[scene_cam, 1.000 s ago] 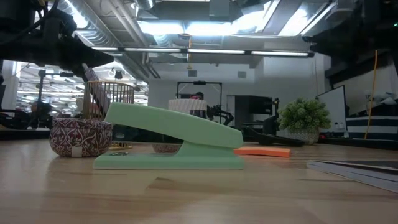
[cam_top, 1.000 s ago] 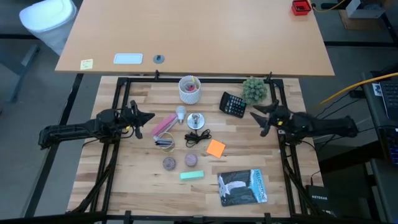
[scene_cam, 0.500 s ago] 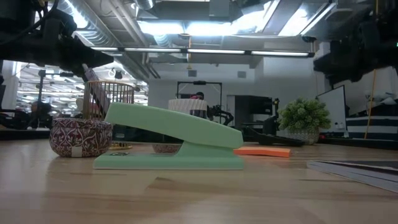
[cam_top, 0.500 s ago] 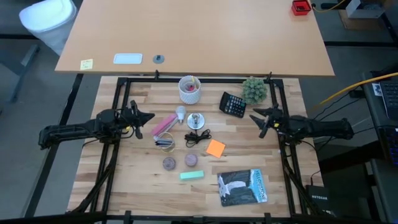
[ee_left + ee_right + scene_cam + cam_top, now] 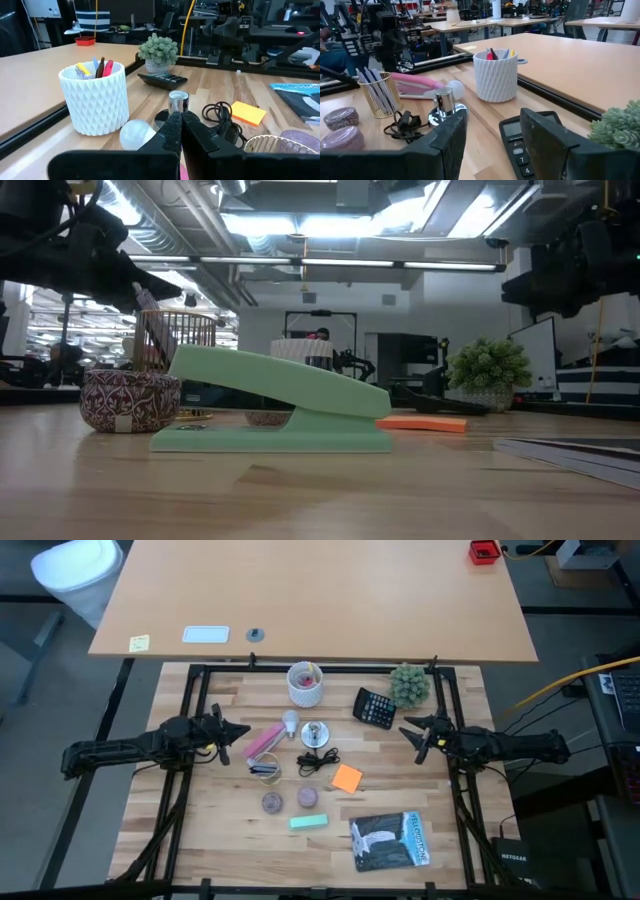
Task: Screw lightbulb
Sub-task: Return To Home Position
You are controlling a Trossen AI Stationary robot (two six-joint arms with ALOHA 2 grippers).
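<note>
The lightbulb (image 5: 290, 721), small and white, lies on its side on the wooden table, next to the round silvery socket (image 5: 315, 733) with its black cord (image 5: 320, 760). It also shows in the left wrist view (image 5: 136, 135) and the right wrist view (image 5: 455, 90). My left gripper (image 5: 244, 730) hovers left of the bulb, shut and empty (image 5: 177, 120). My right gripper (image 5: 408, 736) hovers right of the socket, open and empty (image 5: 492, 120).
A white cup of pens (image 5: 305, 685) stands behind the bulb. A pink stapler (image 5: 265, 740) and a wire pen holder (image 5: 265, 770) lie near my left gripper. A calculator (image 5: 375, 707), plant (image 5: 408, 685), orange notes (image 5: 346, 778), two tins, green stapler (image 5: 308, 822) and book (image 5: 390, 840) lie around.
My right gripper has come down a little and drifted slightly toward the table's left and near edges, staying open. The bulb and socket have stayed where they were.
</note>
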